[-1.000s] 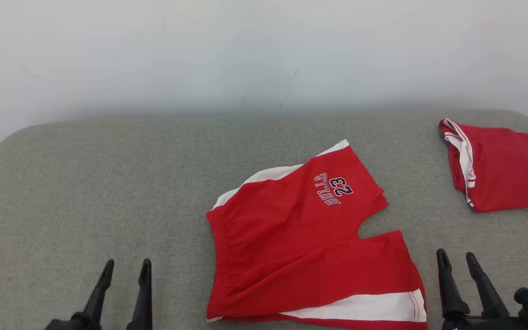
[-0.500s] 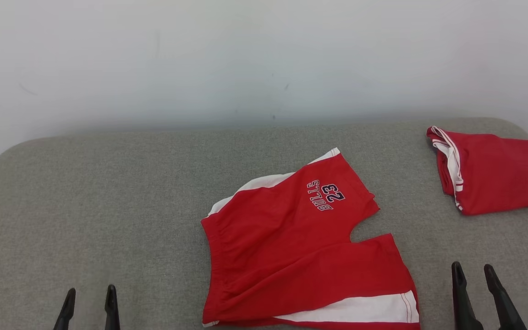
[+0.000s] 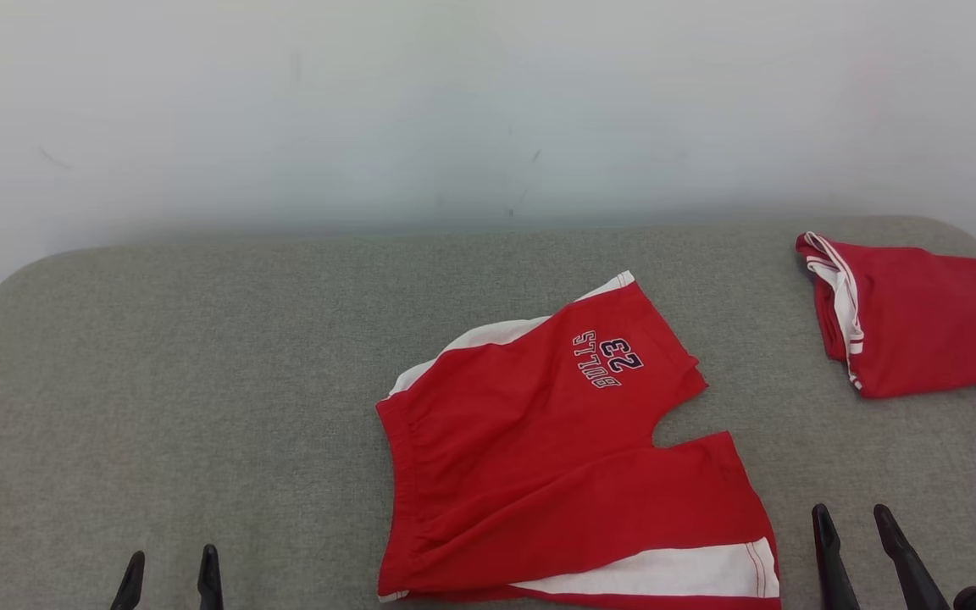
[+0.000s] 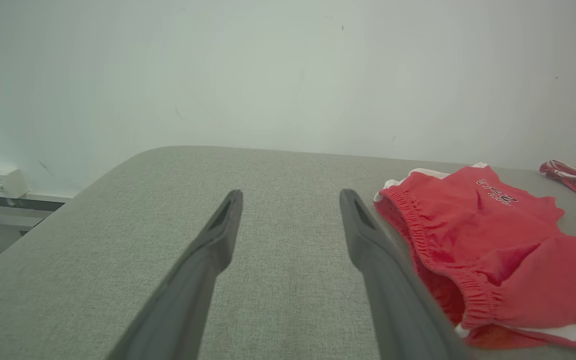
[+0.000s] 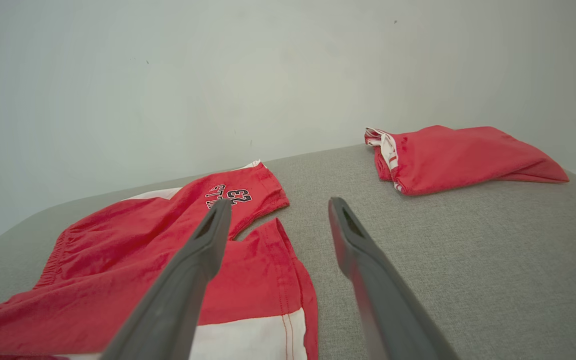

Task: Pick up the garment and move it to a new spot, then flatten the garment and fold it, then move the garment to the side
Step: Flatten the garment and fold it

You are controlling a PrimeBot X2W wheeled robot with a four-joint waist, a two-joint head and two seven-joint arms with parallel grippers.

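shorts (image 3: 539, 457) btwn L gripper (image 3: 172, 566) & R gripper (image 3: 851, 518), prob. untouched

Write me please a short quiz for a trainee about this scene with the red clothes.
1. True or false: the left gripper holds the red shorts.
2. Where does the folded red garment lie? A) far right of the grey surface B) far left C) on the shorts
3. Fill in: the number printed on the shorts is ___.
Key: 1 false, it is open and empty; 2 A; 3 23.
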